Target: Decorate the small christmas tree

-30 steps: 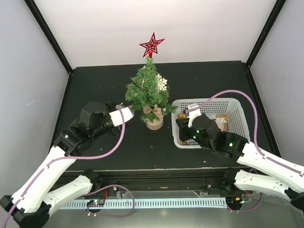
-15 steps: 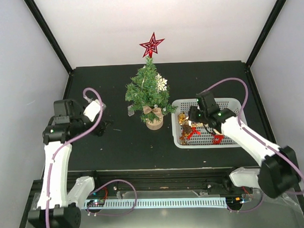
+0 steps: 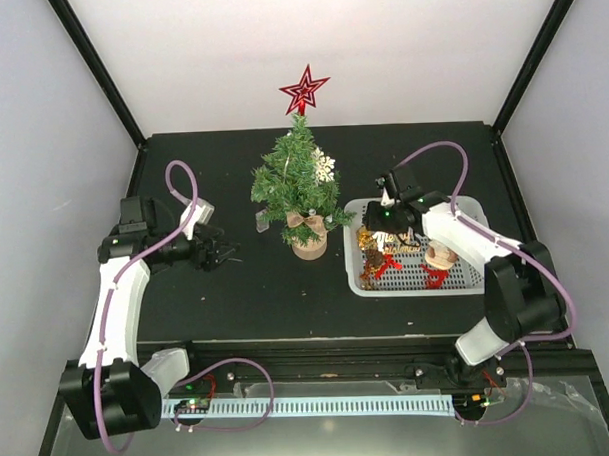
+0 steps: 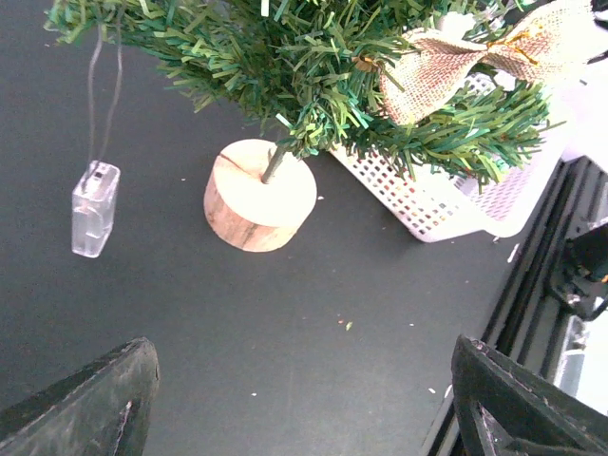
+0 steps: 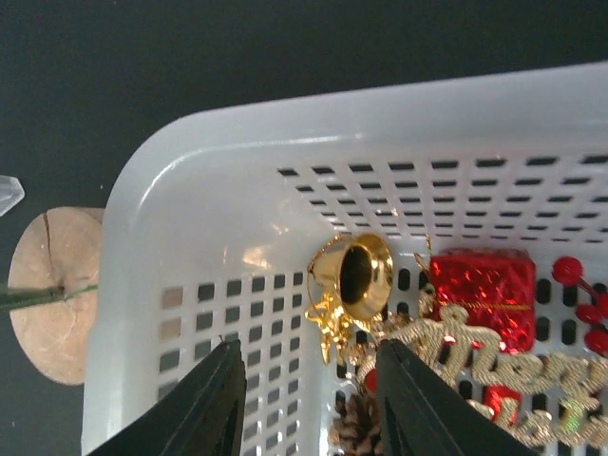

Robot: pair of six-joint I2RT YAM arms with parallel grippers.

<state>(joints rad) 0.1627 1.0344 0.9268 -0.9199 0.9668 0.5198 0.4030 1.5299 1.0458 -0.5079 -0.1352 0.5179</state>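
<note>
The small christmas tree (image 3: 299, 183) stood toward the table's (image 3: 237, 300) far edge, just left of the basket (image 3: 417, 289). It looked light, bristly and tippy, so its wooden base (image 4: 258, 195) seemed the steadiest hold. The left gripper (image 4: 304, 399) and right gripper (image 5: 309, 404) both gaped, empty.

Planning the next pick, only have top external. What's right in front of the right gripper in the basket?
Observer: Right wrist shows a gold bell lying on its side just beyond the right gripper.
Operator: Holding anything?
Observer: No, jaws apart over the basket's ornaments.
Operator: Left side?
Observer: Left wrist: left gripper open, empty; a clear plastic piece hangs by thread from the small christmas tree.
</note>
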